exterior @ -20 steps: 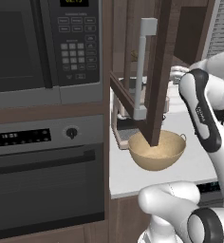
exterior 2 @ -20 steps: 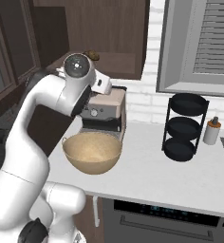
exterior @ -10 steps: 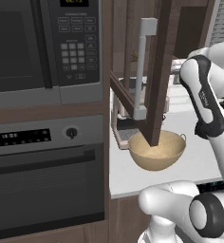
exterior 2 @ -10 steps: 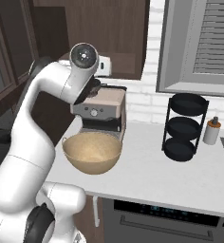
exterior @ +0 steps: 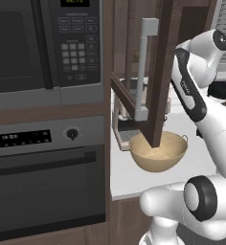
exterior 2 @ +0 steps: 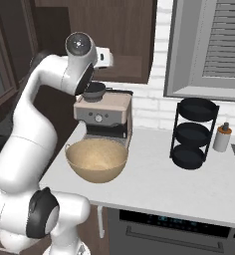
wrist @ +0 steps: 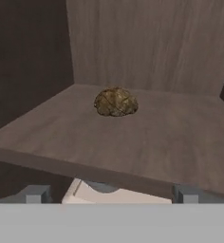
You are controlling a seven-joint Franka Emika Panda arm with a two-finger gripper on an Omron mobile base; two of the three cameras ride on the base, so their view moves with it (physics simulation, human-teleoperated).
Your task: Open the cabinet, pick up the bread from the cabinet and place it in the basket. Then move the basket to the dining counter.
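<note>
Hand view: my gripper point(wrist: 111, 193) stands with jaws spread wide and empty, fingertips point(wrist: 34, 193) just short of the shelf edge; beyond them the bread point(wrist: 116, 101) lies alone on the cabinet point(wrist: 147, 137) floor, near the back wall. Left base view: the cabinet door point(exterior: 163, 72) hangs open above the basket point(exterior: 158, 151). Right base view: the basket sits on the white worktop point(exterior 2: 159, 179), in front of the coffee machine point(exterior 2: 103, 113), well apart from the black tiered rack point(exterior 2: 191, 132).

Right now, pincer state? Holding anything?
Pincer: open, holding nothing; it faces the bread on the cabinet shelf, not yet touching it.
</note>
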